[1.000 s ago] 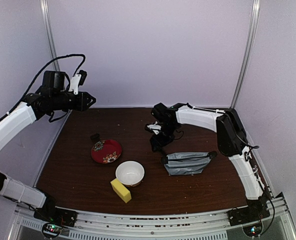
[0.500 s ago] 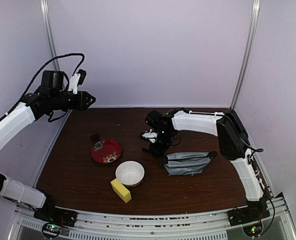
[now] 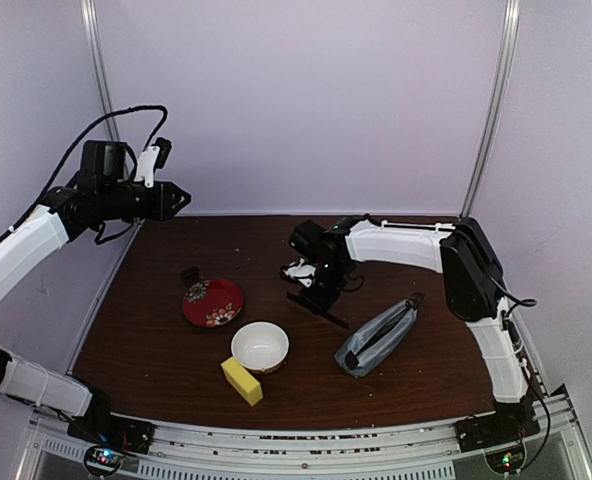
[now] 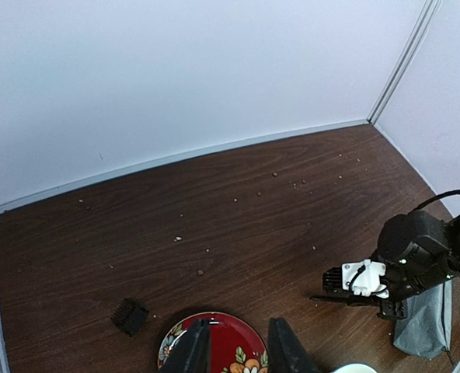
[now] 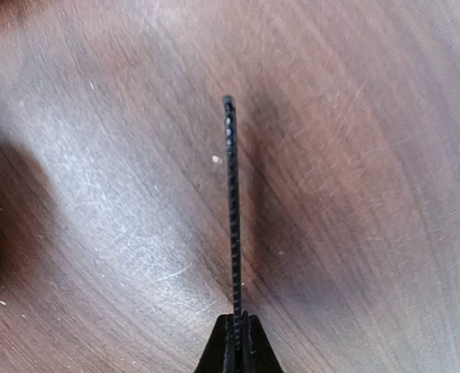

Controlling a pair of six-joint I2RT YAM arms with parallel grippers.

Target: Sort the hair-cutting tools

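The slim, flat black comb (image 5: pixel 232 210) was pinched near its middle between the right fingers (image 5: pixel 253 357). It stood on edge, its row of fine teeth showing, and reached straight out just above the brown counter (image 3: pixel 176 350), mid-counter, slanting in the overhead view.

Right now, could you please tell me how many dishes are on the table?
2. The red patterned plate lies left of centre; the white bowl sits nearer the front edge, beside a yellow block. The grey pouch could hide others.
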